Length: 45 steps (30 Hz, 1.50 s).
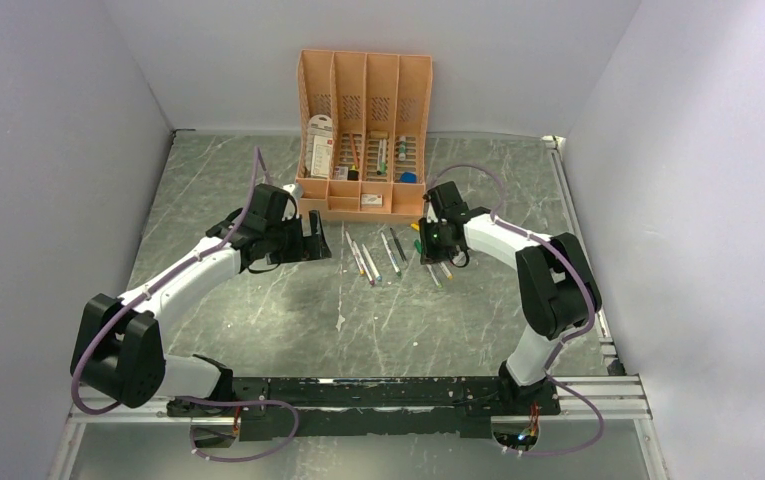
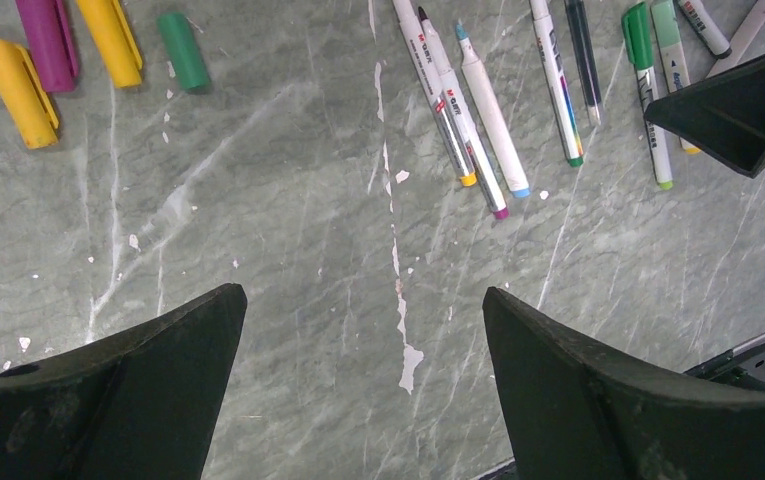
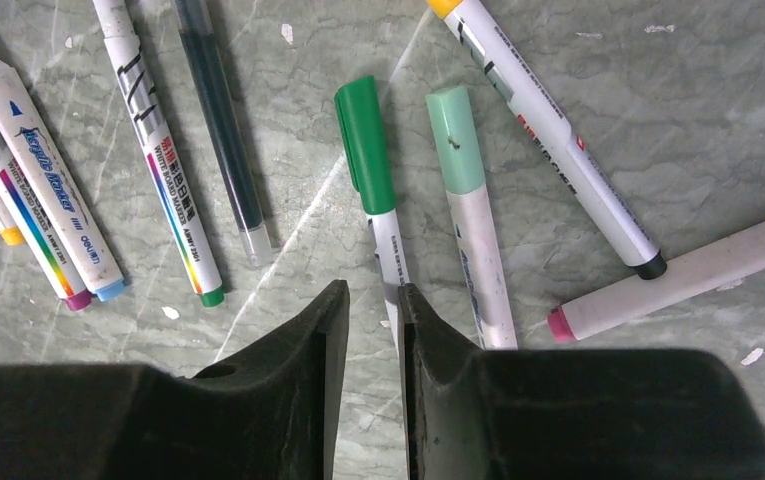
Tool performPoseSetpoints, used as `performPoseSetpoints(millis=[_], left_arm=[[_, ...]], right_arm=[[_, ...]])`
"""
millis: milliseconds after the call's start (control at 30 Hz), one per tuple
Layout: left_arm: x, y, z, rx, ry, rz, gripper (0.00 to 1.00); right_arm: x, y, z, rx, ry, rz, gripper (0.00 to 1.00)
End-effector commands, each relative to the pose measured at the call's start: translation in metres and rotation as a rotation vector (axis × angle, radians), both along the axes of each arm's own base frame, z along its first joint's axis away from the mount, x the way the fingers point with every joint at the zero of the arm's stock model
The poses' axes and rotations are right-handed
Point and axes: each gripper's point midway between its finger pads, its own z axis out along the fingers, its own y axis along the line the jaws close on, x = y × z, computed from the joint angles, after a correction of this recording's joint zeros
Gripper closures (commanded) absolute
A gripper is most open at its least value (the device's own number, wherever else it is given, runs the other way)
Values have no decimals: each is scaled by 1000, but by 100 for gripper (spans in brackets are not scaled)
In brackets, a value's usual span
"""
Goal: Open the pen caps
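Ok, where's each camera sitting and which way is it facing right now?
Top external: fixed high behind the bases, facing down and forward over the table to the organiser; both arms show.
Left wrist: on the left arm, facing down at loose caps and pens; open left claw at bottom.
Right wrist: on the right arm, facing down; narrow right claw straddles the green-capped pen.
Shared: both wrist views show that pen and the mint-capped pen.

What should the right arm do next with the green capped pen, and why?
Probably grip and lift the pen slightly: the right fingers straddle its barrel, its green cap is still on, and the left fingers stand wide open, free to come pull it.
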Motion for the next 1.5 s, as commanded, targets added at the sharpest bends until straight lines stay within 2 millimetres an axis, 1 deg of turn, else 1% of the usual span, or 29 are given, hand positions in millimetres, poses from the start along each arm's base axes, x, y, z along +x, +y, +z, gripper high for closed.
performPoseSetpoints(millis=[0, 300, 500, 633, 800, 833, 900, 1067, 1167, 1200, 1233, 1267, 1467], left_arm=[[5, -3, 18, -43, -52, -9, 1], [1, -2, 20, -48, -53, -11, 1], [-3, -2, 25, -56, -61, -16, 0], [-6, -2, 29, -65, -63, -19, 0], [-12, 0, 32, -69, -65, -17, 0], [-13, 1, 34, -71, -69, -17, 0], [-15, 2, 36, -77, -74, -16, 0], [-22, 4, 38, -86, -81, -13, 0], [-25, 1, 37, -104, -75, -25, 0], [-24, 0, 37, -109, -71, -28, 0], [-24, -2, 37, -114, -67, -30, 0], [-24, -4, 38, -121, -62, -32, 0], [-22, -11, 44, -164, -57, -37, 0]], right_arm=[[-4, -3, -3, -30, 4, -1, 75], [-9, -1, -14, -72, 18, 11, 74], [-14, -7, -20, -179, 5, 8, 71], [-23, 0, -28, -220, 14, 36, 71], [-28, 2, -34, -222, 24, 40, 70], [-29, 3, -35, -216, 26, 42, 71], [-30, 6, -34, -198, 29, 49, 79], [-29, 13, -25, -162, 11, 57, 92], [-26, 17, -12, -135, -19, 64, 97], [-26, 18, -8, -124, -28, 69, 98], [-31, 17, -9, -121, -22, 75, 99], [-32, 17, -6, -111, -29, 77, 100], [-29, 28, 30, -23, -110, 103, 100]])
